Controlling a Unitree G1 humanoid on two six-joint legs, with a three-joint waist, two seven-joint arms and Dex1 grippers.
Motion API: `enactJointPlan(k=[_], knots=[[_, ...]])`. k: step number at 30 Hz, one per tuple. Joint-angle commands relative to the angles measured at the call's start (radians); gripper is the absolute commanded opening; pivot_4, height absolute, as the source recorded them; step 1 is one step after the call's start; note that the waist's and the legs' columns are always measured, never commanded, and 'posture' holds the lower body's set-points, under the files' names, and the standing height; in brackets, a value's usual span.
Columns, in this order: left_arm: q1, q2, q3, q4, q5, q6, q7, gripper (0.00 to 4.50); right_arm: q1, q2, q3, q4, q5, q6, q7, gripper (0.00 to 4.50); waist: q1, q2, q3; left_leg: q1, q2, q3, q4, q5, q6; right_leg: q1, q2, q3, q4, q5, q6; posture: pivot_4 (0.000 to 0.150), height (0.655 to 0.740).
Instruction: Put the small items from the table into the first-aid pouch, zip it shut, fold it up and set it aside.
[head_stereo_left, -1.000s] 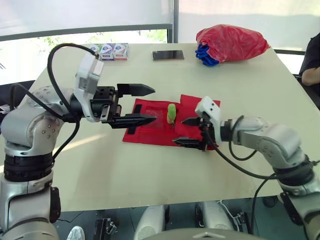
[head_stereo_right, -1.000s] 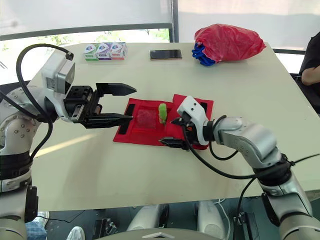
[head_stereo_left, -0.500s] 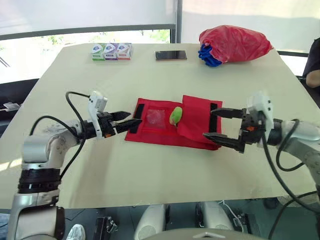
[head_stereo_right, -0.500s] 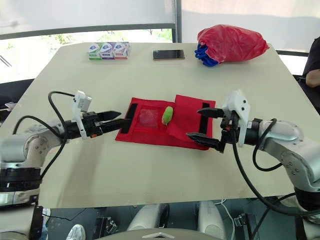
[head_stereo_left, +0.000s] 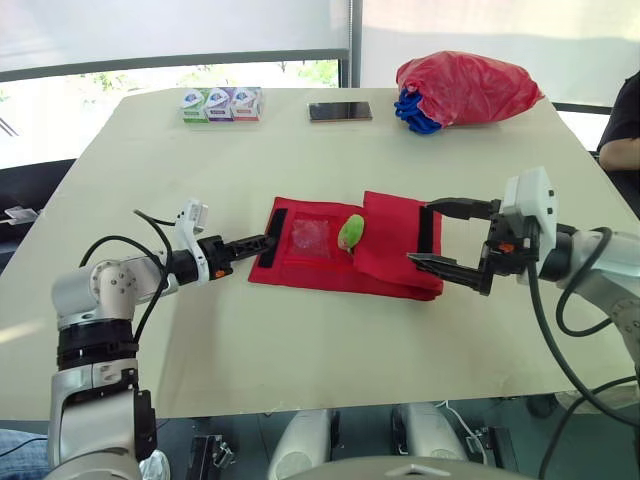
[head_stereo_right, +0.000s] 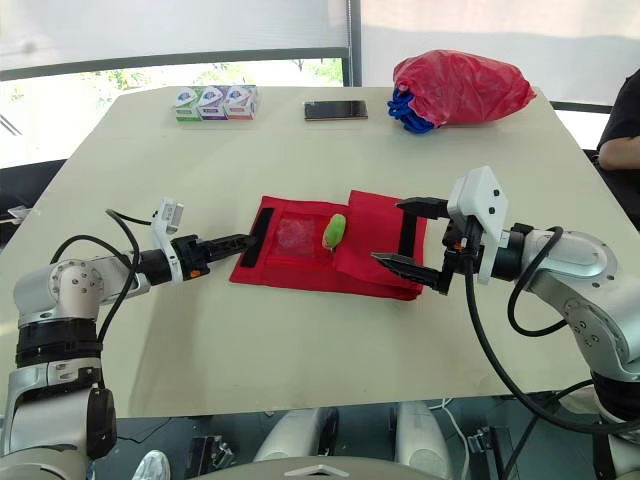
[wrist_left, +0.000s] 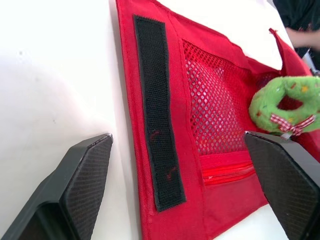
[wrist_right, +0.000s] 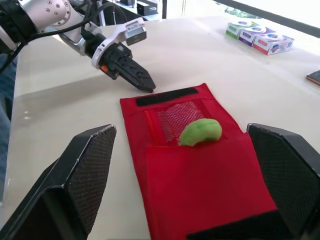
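Cream table (head_stereo_left: 300, 340) | pouch (head_stereo_left: 385, 235) between left end effector (head_stereo_left: 262, 241) and right end effector (head_stereo_left: 420, 231) | both spread wide, empty

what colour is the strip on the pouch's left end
Black strip on the red pouch; clearest in the left wrist view.

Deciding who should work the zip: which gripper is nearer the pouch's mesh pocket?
Left. The left gripper is at the pouch edge right beside the mesh pocket; the right gripper is at the opposite end, beyond the folded flap.
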Motion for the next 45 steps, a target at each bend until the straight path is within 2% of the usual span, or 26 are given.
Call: enactJointPlan(k=[1,4,9,17,20,25,26,27,29,30,36,37,39,42,43,44,45], knots=[[0.014,-0.021,-0.013,-0.011,-0.065,0.132,-0.031,4.50,-0.027,0.007,0.007,-0.018,-0.006,-0.031,-0.002,4.48,0.001,0.000,0.000,0.000,0.000,0.000,0.000,0.000,0.000,0.000,0.000,0.000,0.000,0.000,0.000,0.150,0.7400],[-0.048,-0.077,0.108,0.079,-0.130,0.234,0.004,4.50,-0.039,0.018,0.023,-0.017,-0.017,-0.038,-0.007,4.48,0.007,0.000,0.000,0.000,-0.001,0.000,0.000,0.000,0.000,0.000,-0.001,0.000,0.000,0.000,0.000,0.150,0.7400],[-0.116,-0.117,0.241,0.158,-0.157,0.295,0.067,4.50,-0.051,0.027,0.030,-0.016,-0.020,-0.037,-0.012,4.48,0.006,-0.002,0.000,-0.001,-0.002,-0.001,0.001,0.000,0.000,0.000,0.000,-0.002,0.000,0.000,0.000,0.150,0.7400],[-0.090,-0.107,0.289,0.114,-0.178,0.330,0.074,4.50,-0.079,0.046,0.052,-0.013,-0.022,-0.036,-0.020,4.48,0.000,-0.002,0.000,-0.001,-0.001,-0.001,0.001,0.000,0.000,0.000,-0.001,-0.001,0.000,0.000,0.000,0.150,0.7400],[-0.076,-0.107,0.286,0.109,-0.166,0.318,0.078,3.63,-0.096,0.051,0.078,0.003,-0.043,-0.044,-0.011,4.50,0.000,-0.002,0.000,-0.001,-0.001,-0.001,0.001,0.000,0.000,0.000,-0.001,-0.001,0.000,0.000,0.000,0.150,0.7400],[-0.069,-0.120,0.281,0.100,-0.168,0.301,0.075,1.78,-0.118,0.063,0.113,0.035,-0.067,-0.053,-0.001,4.50,0.002,-0.002,0.000,-0.001,-0.001,-0.001,0.001,0.000,0.000,0.000,-0.001,-0.001,0.000,0.000,0.000,0.150,0.7400],[-0.064,-0.124,0.275,0.094,-0.166,0.294,0.074,1.72,-0.121,0.067,0.118,0.040,-0.071,-0.054,0.000,4.50,0.002,-0.002,0.000,-0.001,-0.001,-0.001,0.001,0.000,0.000,0.000,-0.001,-0.001,0.000,0.000,0.000,0.150,0.7400],[-0.056,-0.126,0.266,0.085,-0.165,0.288,0.071,1.08,-0.123,0.072,0.121,0.047,-0.075,-0.055,0.000,4.50,0.001,-0.002,0.000,-0.001,-0.001,-0.001,0.001,0.000,0.000,0.000,-0.001,-0.001,0.000,0.000,0.000,0.150,0.7400],[-0.045,-0.128,0.259,0.072,-0.167,0.282,0.065,0.57,-0.121,0.078,0.126,0.066,-0.090,-0.061,-0.001,4.50,0.001,-0.002,0.000,-0.001,-0.001,-0.001,0.001,0.000,0.000,0.000,-0.001,-0.001,0.000,0.000,0.000,0.150,0.7400],[-0.042,-0.128,0.259,0.069,-0.168,0.281,0.064,0.09,-0.120,0.075,0.129,0.074,-0.102,-0.066,0.001,4.50,0.001,-0.002,0.000,-0.001,-0.001,-0.001,0.001,0.000,0.000,0.000,-0.001,-0.001,0.000,0.000,0.000,0.150,0.7400],[-0.018,-0.087,0.238,0.049,-0.165,0.266,0.023,0.01,-0.117,0.094,0.133,0.150,-0.156,-0.108,0.003,4.50,0.001,-0.002,0.000,-0.001,-0.001,-0.001,0.001,0.000,0.000,0.000,-0.001,0.000,0.000,0.000,0.000,0.150,0.7400],[-0.014,-0.077,0.230,0.046,-0.165,0.263,0.012,0.00,-0.122,0.095,0.143,0.182,-0.177,-0.127,0.012,4.09,0.001,-0.002,0.000,-0.001,-0.001,-0.001,0.001,0.000,0.000,0.000,-0.001,-0.001,0.000,0.000,0.000,0.150,0.7400],[-0.008,-0.060,0.215,0.043,-0.163,0.253,-0.008,0.00,-0.132,0.096,0.164,0.229,-0.205,-0.148,0.033,3.71,0.000,-0.002,0.000,-0.001,-0.001,-0.001,0.001,0.000,0.000,0.000,-0.001,0.000,0.000,0.000,0.000,0.150,0.7400],[-0.007,-0.045,0.201,0.050,-0.160,0.240,-0.026,0.00,-0.166,0.090,0.232,0.305,-0.295,-0.200,0.063,2.38,-0.002,-0.002,0.000,0.000,-0.001,-0.001,0.000,0.000,0.000,-0.001,-0.001,0.000,0.000,0.000,0.000,0.150,0.7400],[-0.006,-0.039,0.194,0.051,-0.158,0.234,-0.033,0.00,-0.186,0.103,0.255,0.339,-0.324,-0.217,0.065,2.21,-0.002,-0.001,0.000,0.000,-0.001,-0.001,0.000,0.000,-0.001,-0.001,-0.001,0.000,0.000,0.000,0.000,0.150,0.7400],[-0.005,-0.033,0.189,0.051,-0.157,0.228,-0.040,0.00,-0.202,0.119,0.275,0.370,-0.344,-0.230,0.066,1.41,-0.004,-0.002,0.000,0.000,-0.001,0.000,0.000,0.000,-0.001,-0.001,-0.001,0.000,0.000,0.000,0.000,0.150,0.7400],[-0.004,-0.029,0.184,0.051,-0.157,0.222,-0.046,0.00,-0.216,0.137,0.292,0.401,-0.363,-0.244,0.068,1.25,-0.004,-0.002,0.000,0.000,-0.001,0.000,0.000,0.000,-0.001,-0.001,-0.001,0.000,0.000,0.000,-0.001,0.150,0.7400]])
